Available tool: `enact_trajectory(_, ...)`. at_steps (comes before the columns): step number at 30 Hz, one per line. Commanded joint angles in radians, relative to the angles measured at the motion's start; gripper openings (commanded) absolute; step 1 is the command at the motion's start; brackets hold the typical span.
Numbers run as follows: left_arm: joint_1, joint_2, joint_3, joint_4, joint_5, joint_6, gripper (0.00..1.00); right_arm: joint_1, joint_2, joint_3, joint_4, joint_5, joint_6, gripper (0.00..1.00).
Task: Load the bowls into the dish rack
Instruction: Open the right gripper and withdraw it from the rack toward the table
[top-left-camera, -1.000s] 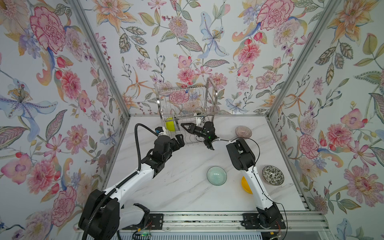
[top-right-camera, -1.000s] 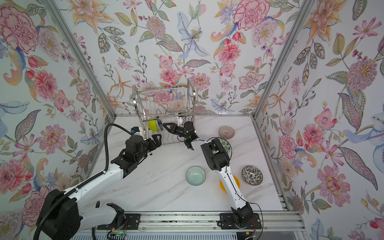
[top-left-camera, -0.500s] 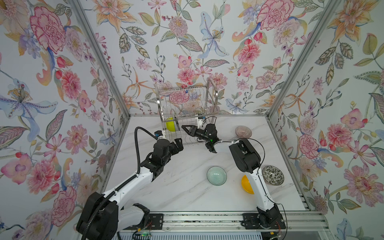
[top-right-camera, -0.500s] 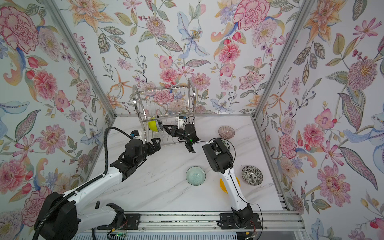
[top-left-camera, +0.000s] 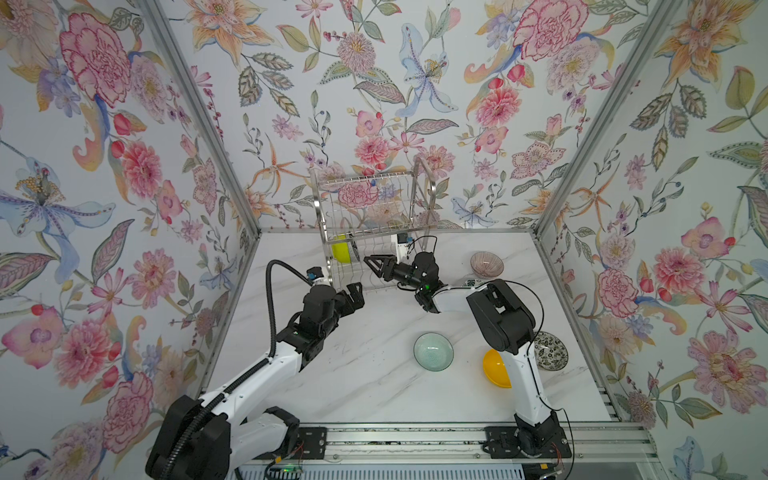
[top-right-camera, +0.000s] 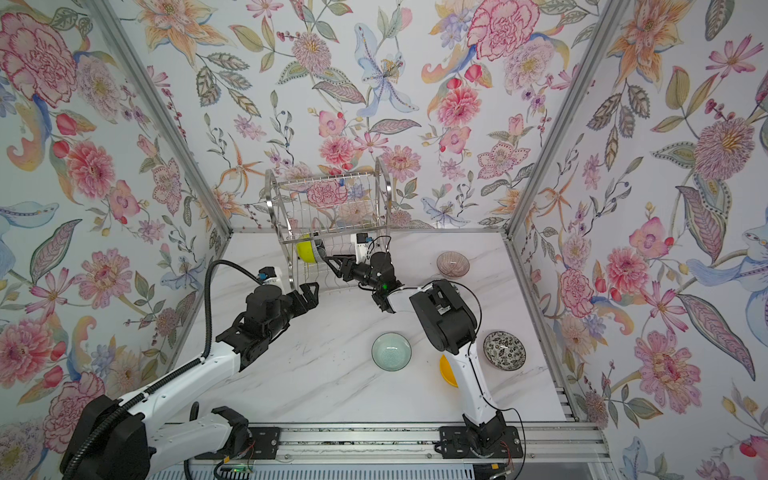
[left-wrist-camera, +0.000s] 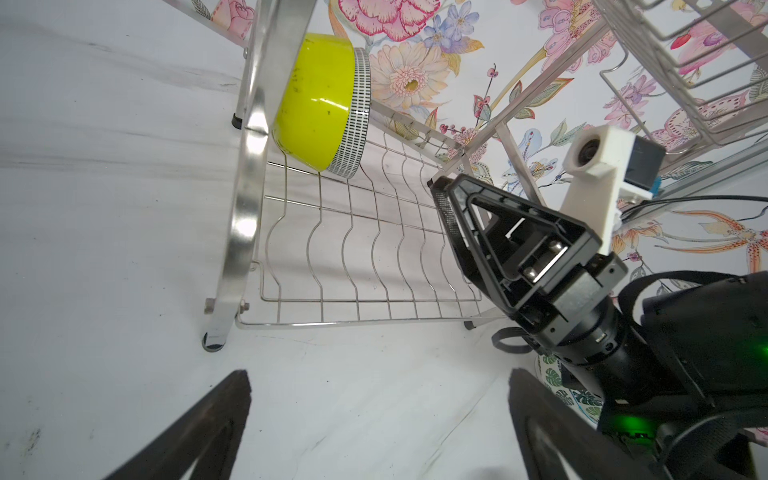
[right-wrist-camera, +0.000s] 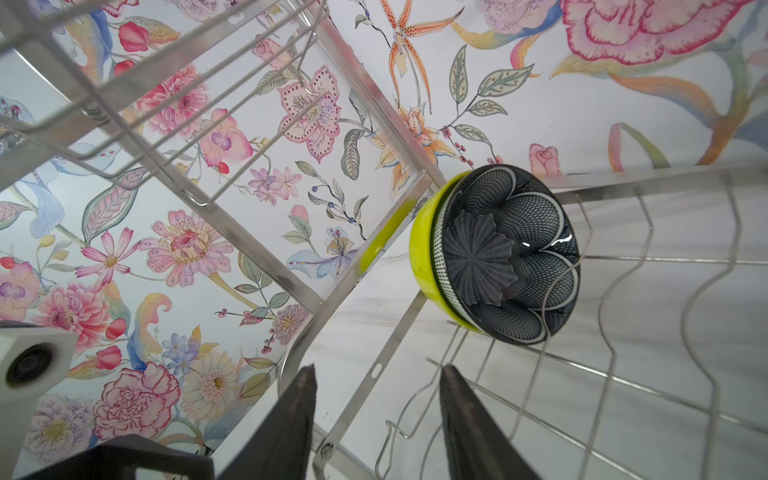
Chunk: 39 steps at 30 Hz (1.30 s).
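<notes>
The silver dish rack stands at the back wall. On its lower tier a lime green bowl stands on edge, with a dark navy floral bowl nested in it. My right gripper reaches into that tier, open and empty, a short way from the pair. My left gripper hovers wide open over bare table at the rack's front left foot. A leaf-patterned white bowl is mostly hidden under the right arm.
On the marble table lie a pale glassy green bowl, an orange-yellow bowl partly behind the right arm, a black-and-white floral bowl and a pinkish ribbed bowl. Floral walls close in three sides.
The right gripper's jaws have spread wider inside the rack's lower tier. The left gripper has drawn back a little from the rack toward the front.
</notes>
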Motion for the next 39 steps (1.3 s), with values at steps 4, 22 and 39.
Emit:
enact_trajectory(4,0.003,-0.076,-0.025,-0.038,0.019,-0.019,0.99,0.011,-0.085,-0.088,-0.002,0.085,-0.069,0.59)
enact_trajectory(22,0.01,-0.181,-0.139,0.024,0.06,0.017,0.99,0.06,-0.268,-0.277,-0.103,0.211,-0.159,0.99)
enact_trajectory(39,-0.041,-0.073,-0.153,0.183,0.17,-0.059,0.99,0.088,-0.689,-0.512,-0.632,0.507,-0.241,0.98)
